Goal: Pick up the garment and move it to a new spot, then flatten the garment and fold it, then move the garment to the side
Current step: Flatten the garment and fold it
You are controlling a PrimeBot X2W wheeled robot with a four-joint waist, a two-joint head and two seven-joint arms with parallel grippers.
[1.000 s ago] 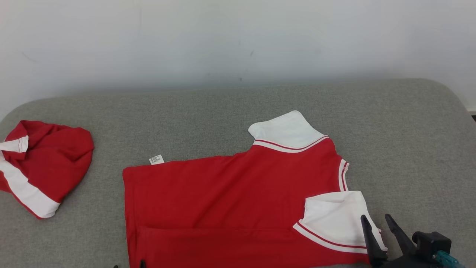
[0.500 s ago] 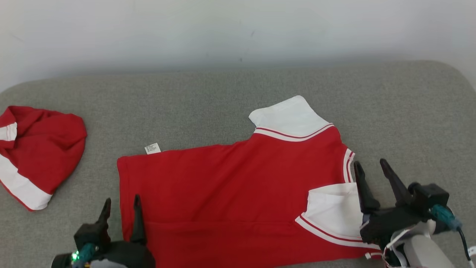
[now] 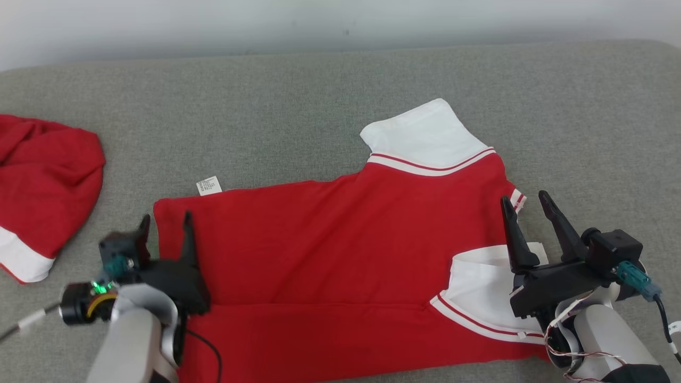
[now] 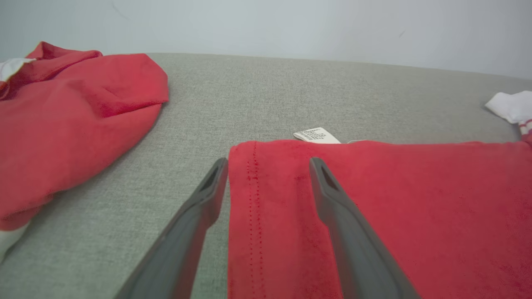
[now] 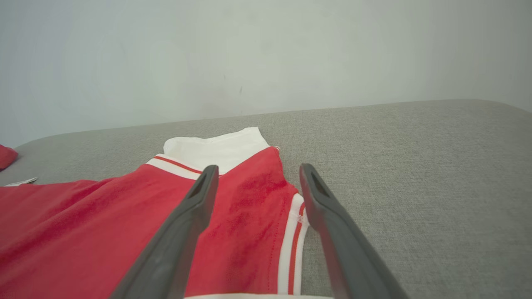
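The garment [image 3: 340, 250] is a red shirt with white sleeves and striped trim, lying mostly flat on the grey cushion, its near part folded over. My left gripper [image 3: 165, 223] hangs open over the hem corner at the shirt's left; in the left wrist view the garment [image 4: 374, 216] lies under the gripper [image 4: 268, 164], whose jaws straddle the hem edge. At the shirt's right end my right gripper [image 3: 524, 205] is open above the striped collar edge. The right wrist view shows the garment [image 5: 104, 224] and the open gripper [image 5: 255, 172] with nothing between its fingers.
A second red and white garment [image 3: 42, 186] lies bunched at the left end of the grey cushion [image 3: 266, 106]. A white care label [image 3: 208, 185] sticks out at the shirt's far hem. A pale wall rises behind the cushion.
Both grippers have come up into the head view and forward over the shirt's two ends, staying open. The head camera has tilted down, shifting the whole picture.
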